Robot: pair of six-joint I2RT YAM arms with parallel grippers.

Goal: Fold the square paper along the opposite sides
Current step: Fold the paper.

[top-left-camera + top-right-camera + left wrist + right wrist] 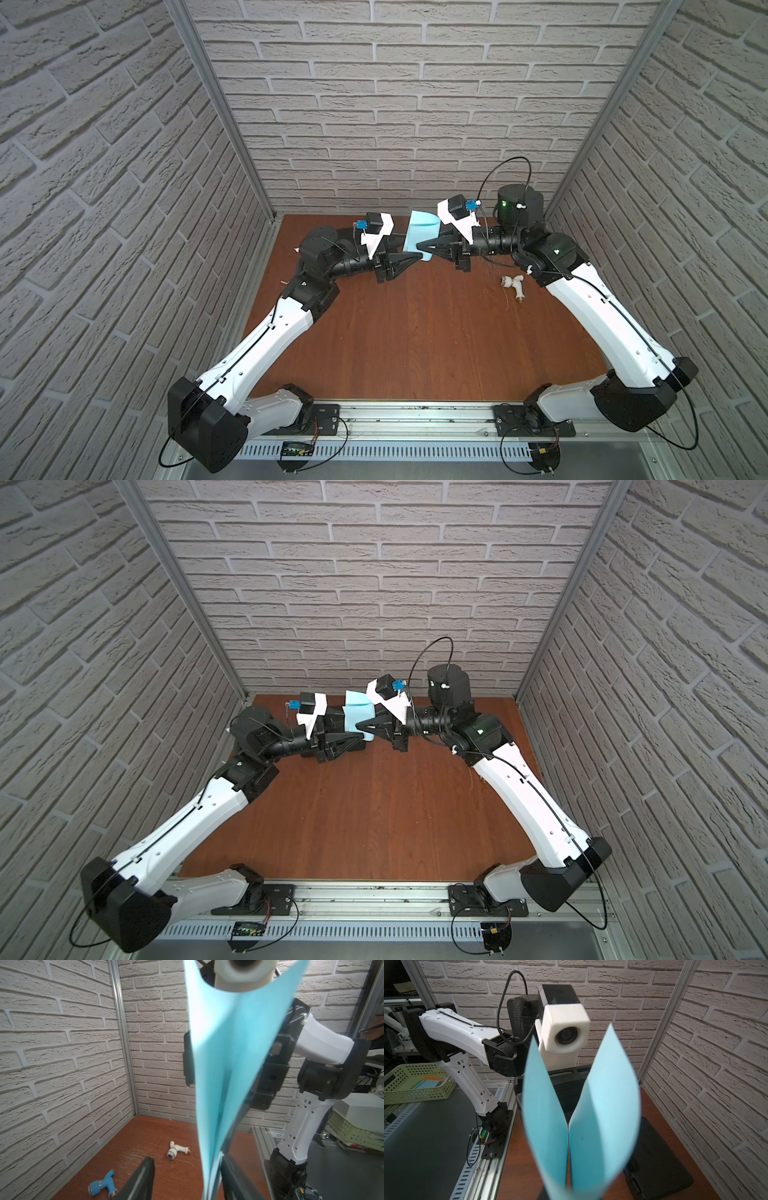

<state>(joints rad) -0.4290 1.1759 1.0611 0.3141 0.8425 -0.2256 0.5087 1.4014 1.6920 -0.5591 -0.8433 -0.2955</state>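
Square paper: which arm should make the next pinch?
Left. The left pincer is open with the square paper between its fingers, ready to close. The right pincer is shut on it, holding it aloft.

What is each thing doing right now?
paper, held up, bent double, flaps apart
right gripper, shut on the paper
left gripper, open, paper between its jaws
white tap, lying on the table
blue tap, lying on the table
case, closed, flat on the table

Upright curled square paper (355, 713), right fingers (377, 722) closed on its lower edge, left fingers (343, 741) just beside
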